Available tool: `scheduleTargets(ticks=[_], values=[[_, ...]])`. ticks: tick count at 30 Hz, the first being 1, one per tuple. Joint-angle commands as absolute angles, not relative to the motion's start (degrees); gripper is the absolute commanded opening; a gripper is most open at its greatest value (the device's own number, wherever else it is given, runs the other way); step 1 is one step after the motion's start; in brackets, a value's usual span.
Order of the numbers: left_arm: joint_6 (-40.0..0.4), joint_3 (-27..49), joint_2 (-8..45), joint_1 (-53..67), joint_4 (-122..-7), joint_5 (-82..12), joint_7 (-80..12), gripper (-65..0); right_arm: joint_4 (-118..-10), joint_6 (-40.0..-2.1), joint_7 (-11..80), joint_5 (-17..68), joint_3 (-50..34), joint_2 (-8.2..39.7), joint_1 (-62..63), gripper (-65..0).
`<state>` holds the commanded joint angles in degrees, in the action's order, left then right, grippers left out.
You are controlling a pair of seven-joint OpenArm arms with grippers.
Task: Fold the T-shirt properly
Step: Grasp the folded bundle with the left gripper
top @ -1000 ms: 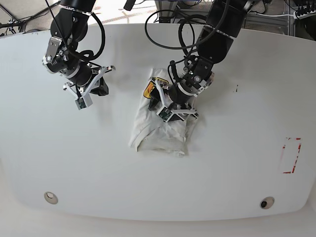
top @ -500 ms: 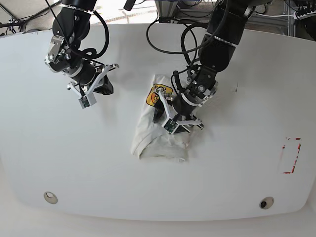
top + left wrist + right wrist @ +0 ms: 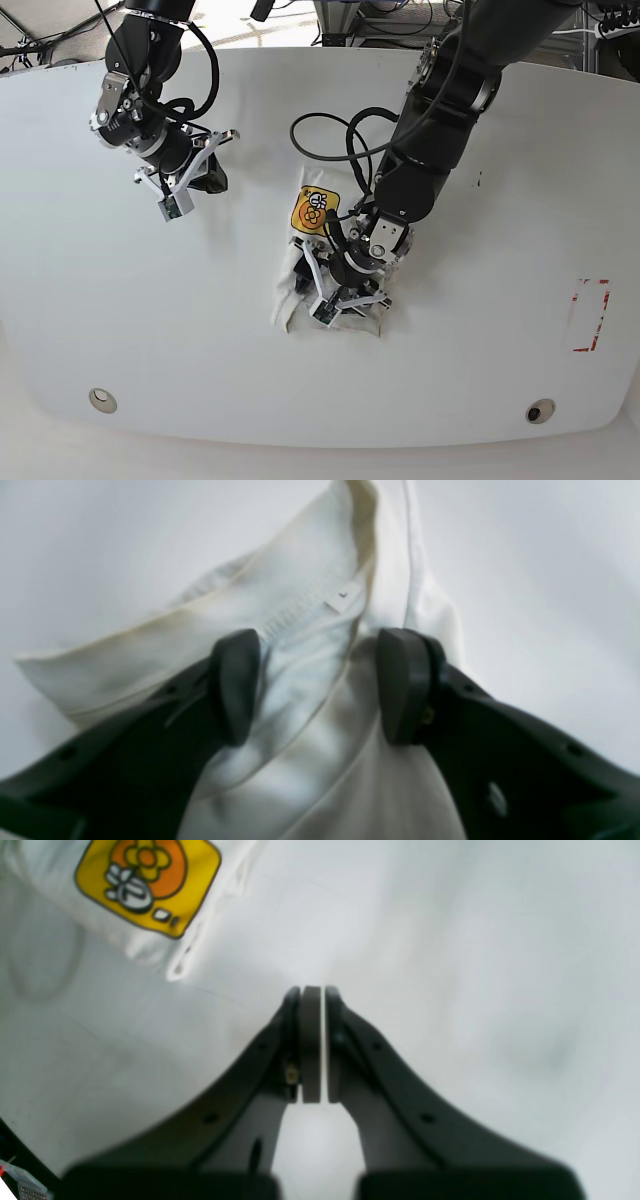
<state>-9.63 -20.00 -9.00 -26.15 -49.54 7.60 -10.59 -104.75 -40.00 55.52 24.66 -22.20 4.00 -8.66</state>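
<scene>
My left arm reaches down from the far edge of the table (image 3: 120, 330) toward its middle, elbow bent, wrist angled low over the T-shirt (image 3: 312, 262). My left gripper (image 3: 315, 685) stands with its jaws well apart, one pad on each side of a ridge of white cloth. The fabric runs up between the pads (image 3: 235, 685), and a stitched hem with a small white tag (image 3: 342, 597) lies just beyond them. I cannot tell whether the pads press the cloth or only flank it; nothing is pinched.

My right arm is folded back at the far side of the table, well apart from the shirt, with the wrist tipped down toward the bare surface. My right gripper (image 3: 312, 1040) has its pads brought together face to face, with only a hairline of light between them and nothing held.

The T-shirt lies bunched into a narrow crumpled bundle near the middle of the table, under my left wrist. Its yellow-and-orange patch (image 3: 313, 210) faces up at the far end of the bundle, and shows in the corner of the right wrist view (image 3: 147, 882).
</scene>
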Motion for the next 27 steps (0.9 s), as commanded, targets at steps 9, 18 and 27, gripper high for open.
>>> scheduleTargets(ticks=[9,18,27], values=[[-9.19,-20.09,-7.16,-15.96,-73.10,7.69,-16.22,-25.8,-104.66,-40.00,55.52,24.57,-22.20,4.00,-8.57,-64.2],[-9.10,-19.82,-3.74,-4.00,-82.24,7.87,-17.10,-25.8,-104.66,-40.00,55.52,24.57,-22.20,4.00,-8.48,-64.2],[-9.10,-19.65,0.92,1.27,-81.45,7.60,-17.01,-25.8,-104.66,-40.00,55.52,24.66,-22.20,4.00,-8.75,-64.2]])
